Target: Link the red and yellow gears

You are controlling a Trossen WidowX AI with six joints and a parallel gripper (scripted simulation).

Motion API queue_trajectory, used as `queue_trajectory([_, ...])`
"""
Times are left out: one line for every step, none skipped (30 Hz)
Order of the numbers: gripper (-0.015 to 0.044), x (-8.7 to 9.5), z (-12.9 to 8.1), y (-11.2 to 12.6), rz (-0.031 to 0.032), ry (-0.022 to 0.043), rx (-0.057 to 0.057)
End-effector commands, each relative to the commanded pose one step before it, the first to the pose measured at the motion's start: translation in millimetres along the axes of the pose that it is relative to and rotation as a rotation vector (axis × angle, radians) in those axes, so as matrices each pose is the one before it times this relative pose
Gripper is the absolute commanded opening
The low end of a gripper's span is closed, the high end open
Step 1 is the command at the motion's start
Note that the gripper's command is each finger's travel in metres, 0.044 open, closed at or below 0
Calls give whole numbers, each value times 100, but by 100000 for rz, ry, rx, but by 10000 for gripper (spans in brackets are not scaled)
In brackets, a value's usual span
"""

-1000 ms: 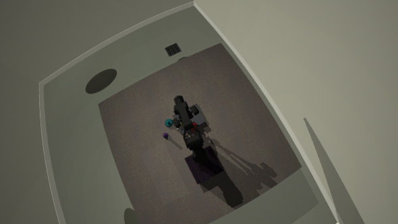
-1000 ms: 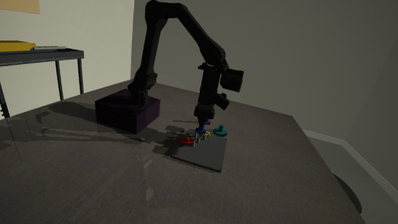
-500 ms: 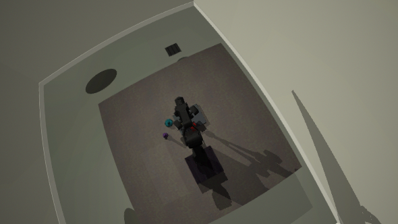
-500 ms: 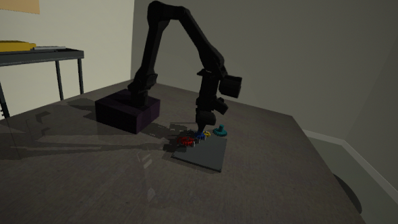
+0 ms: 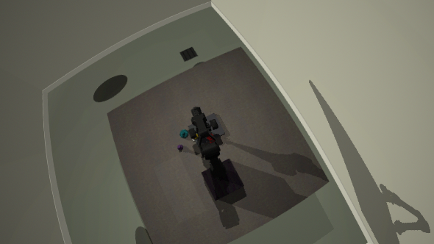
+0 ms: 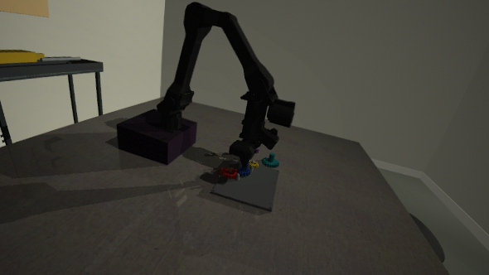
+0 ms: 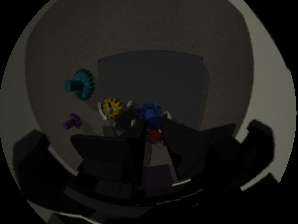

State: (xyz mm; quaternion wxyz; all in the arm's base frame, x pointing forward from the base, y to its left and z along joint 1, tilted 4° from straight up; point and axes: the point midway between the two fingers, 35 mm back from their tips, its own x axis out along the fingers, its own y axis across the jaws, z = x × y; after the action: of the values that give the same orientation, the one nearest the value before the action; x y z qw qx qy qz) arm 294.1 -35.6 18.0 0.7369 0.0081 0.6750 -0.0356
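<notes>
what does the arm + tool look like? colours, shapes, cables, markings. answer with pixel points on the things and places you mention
Arm: matte black throughout, chunky angular links, rounded joint housings, a stubby cylinder near the wrist. Tool (image 6: 245, 166) (image 7: 152, 119): also black, two opposed fingers, broad and flat-faced in the wrist view, tapering towards the tips. No cables or markings that I can make out; the images are dark.

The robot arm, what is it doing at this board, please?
The gripper holds a blue gear low over the grey board, close to the red gear. The yellow gear is on the board too. A teal gear and a purple gear stand on the table. Whether the blue gear sits flat, I cannot tell.
</notes>
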Motion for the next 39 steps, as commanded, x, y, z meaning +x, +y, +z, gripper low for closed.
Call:
queue_trajectory([0,92,-27,-5,354,98,9004])
queue_trajectory([0,15,15,-5,-1,-1,-5])
queue_trajectory([0,11,8,1,0,-1,-377])
queue_trajectory([0,7,8,3,0,-1,-627])
queue_trajectory([0,6,9,6,0,-1,-1057])
queue_trajectory([0,4,7,7,1,-1,-1221])
queue_trajectory([0,12,6,10,1,0,-1548])
queue_trajectory([0,21,5,12,1,0,-1996])
queue_trajectory([0,25,2,12,1,0,-2047])
queue_trajectory([0,23,-1,12,1,0,-2274])
queue_trajectory([0,20,-4,12,1,1,-2605])
queue_trajectory([0,17,-7,11,1,1,-2884])
queue_trajectory([0,16,-10,9,1,1,-3008])
queue_trajectory([0,14,-10,6,1,1,-2601])
queue_trajectory([0,14,-11,3,0,1,-2579])
queue_trajectory([0,15,-12,1,0,1,-2601])
queue_trajectory([0,16,-12,-2,0,1,-2600])
queue_trajectory([0,16,-12,-5,0,1,-2551])
queue_trajectory([0,16,-10,-7,-1,1,-2447])
queue_trajectory([0,18,-10,-11,-1,1,-2687])
queue_trajectory([0,19,-7,-14,-1,1,-2519])
queue_trajectory([0,23,-5,-18,-1,1,-2643])
queue_trajectory([0,30,0,-23,-2,1,-2798])
queue_trajectory([0,35,8,-25,-2,0,-2295])
queue_trajectory([0,38,18,-19,-1,-1,-1083])
queue_trajectory([0,19,13,-4,0,-1,228])
queue_trajectory([0,14,10,0,0,-1,440])
queue_trajectory([0,19,13,4,0,-1,868])
queue_trajectory([0,17,11,6,1,-1,1000])
queue_trajectory([0,19,10,9,1,-1,1339])
queue_trajectory([0,22,9,13,1,-1,1825])
queue_trajectory([0,19,5,14,1,-1,1839])
queue_trajectory([0,19,2,15,1,0,2054])
queue_trajectory([0,20,-2,16,1,0,2417])
queue_trajectory([0,18,-6,16,1,0,2786])
queue_trajectory([0,11,-8,11,1,0,2490])
queue_trajectory([0,8,-10,8,1,1,2541])
queue_trajectory([0,6,-12,5,0,1,2674])
queue_trajectory([0,5,-13,2,0,1,2791])
